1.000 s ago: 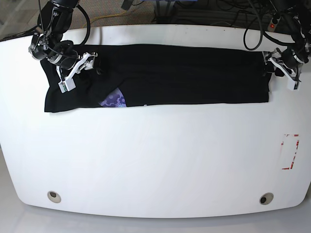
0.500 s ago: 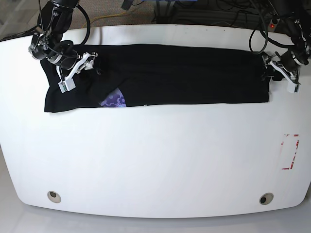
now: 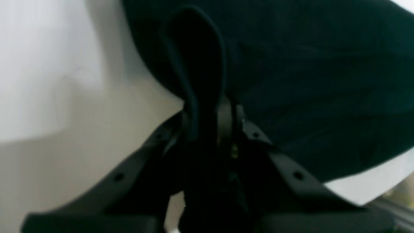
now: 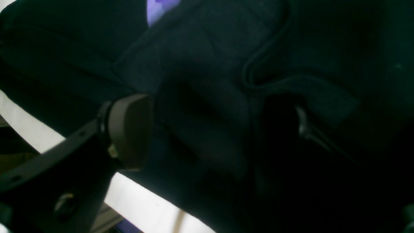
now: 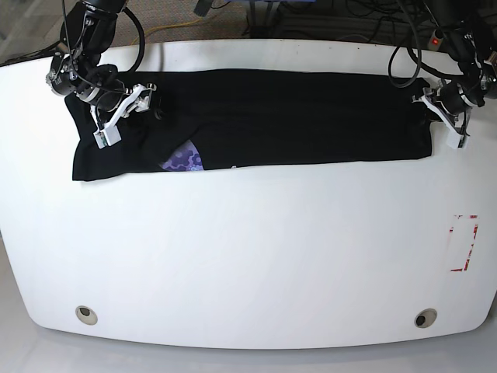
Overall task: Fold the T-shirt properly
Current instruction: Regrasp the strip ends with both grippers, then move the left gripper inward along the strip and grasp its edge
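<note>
Your black soft-fabric T-shirt lies long side-to-side; left gripper pinches its hem, right gripper spread wide over it.

White table with red-marked rectangle near one edge, cables beyond.

A robotics lab or test bench. A white surface with rounded corners fills the frame, with two round grommet holes near its lower edge and a red-marked rectangle at right. Black cables tangle along the top of the frame, behind two black robot arms.
</note>
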Action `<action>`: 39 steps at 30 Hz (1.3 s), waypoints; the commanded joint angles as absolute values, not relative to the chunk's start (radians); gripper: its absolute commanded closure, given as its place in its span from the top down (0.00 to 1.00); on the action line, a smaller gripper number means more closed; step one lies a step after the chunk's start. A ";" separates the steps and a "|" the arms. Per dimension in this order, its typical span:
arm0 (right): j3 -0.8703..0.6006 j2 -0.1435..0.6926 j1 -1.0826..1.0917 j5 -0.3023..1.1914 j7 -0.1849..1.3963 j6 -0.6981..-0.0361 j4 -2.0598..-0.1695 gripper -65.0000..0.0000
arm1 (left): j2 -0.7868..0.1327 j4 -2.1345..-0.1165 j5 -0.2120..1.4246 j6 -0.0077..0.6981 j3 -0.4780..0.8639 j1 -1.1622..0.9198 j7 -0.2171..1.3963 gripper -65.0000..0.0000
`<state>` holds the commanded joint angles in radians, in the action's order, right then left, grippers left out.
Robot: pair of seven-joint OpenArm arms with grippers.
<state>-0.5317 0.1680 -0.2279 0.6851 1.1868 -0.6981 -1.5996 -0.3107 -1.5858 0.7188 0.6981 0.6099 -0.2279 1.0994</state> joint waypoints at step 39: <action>-0.527 0.108 -0.217 0.682 1.187 -0.698 -1.600 0.78 | -0.133 -1.790 0.720 0.484 -0.246 0.108 1.158 0.63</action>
<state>-0.5271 0.1082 -0.2171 0.6820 1.1868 -0.6981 -1.5996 -0.1327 -1.7898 0.7204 0.4841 -0.2463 0.1082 1.1577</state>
